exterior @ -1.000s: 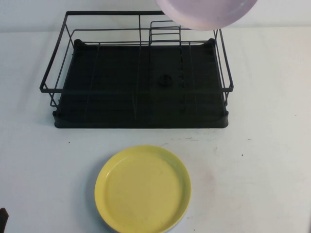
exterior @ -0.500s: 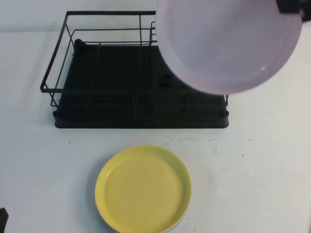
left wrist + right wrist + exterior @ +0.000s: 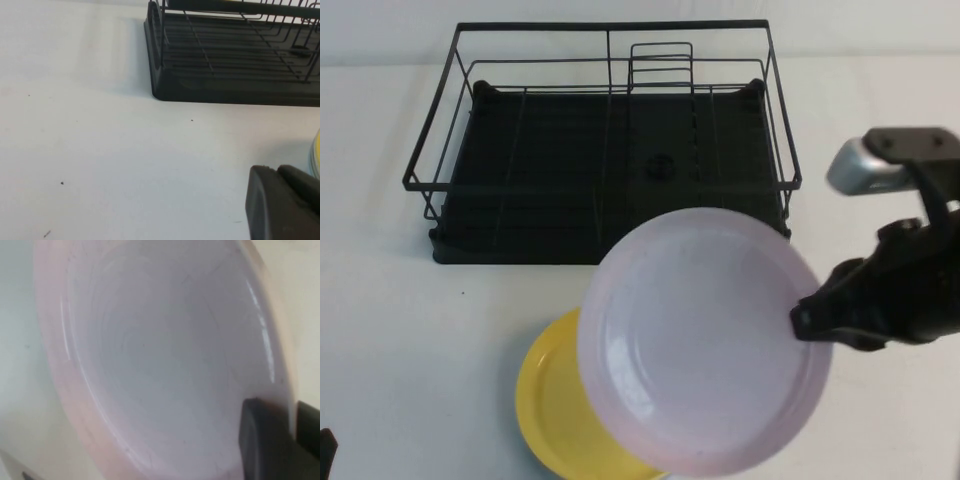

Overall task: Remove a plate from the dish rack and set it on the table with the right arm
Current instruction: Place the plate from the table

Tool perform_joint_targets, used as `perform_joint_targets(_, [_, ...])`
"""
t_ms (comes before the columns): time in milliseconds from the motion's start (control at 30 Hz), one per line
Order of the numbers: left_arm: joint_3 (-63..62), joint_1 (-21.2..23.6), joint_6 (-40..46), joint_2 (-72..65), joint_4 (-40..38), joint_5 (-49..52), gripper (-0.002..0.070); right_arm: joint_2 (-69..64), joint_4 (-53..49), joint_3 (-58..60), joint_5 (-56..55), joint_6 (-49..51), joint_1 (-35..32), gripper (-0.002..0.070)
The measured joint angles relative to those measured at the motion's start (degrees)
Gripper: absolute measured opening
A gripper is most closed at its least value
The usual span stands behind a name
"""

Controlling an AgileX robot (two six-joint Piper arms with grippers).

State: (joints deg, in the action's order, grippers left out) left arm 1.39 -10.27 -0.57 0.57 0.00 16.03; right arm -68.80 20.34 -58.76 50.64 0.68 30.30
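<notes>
Clamped on the rim of the plate, the right gripper has its jaws nearly together — only the rim's thickness sits between them, one finger lying dark against the plate's inner face in the right wrist view. The plate hangs tilted above the worktop, in front of the rack and partly over the yellow plate, covering most of it from the high camera.

So the first half looks done: the plate is out of the rack, whose wire holder stands bare. Left to do, as I judge it — lower the plate onto the yellow plate, level it, release.

The left gripper sits low over the worktop near the rack's front corner, well apart from the work; its jaws are shut.
</notes>
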Motion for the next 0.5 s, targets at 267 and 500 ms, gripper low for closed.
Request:
perform_joint_targets(267, [0.00,0.00,0.00,0.00,0.00,0.00,-0.0004,-14.50,6.69,0.00,-10.06,4.56,6.15,0.0038])
perform_joint_targets(500, [0.00,0.00,0.00,0.00,0.00,0.00,-0.0004,-23.43,16.68,0.00,-14.48,-1.71,6.15,0.0038])
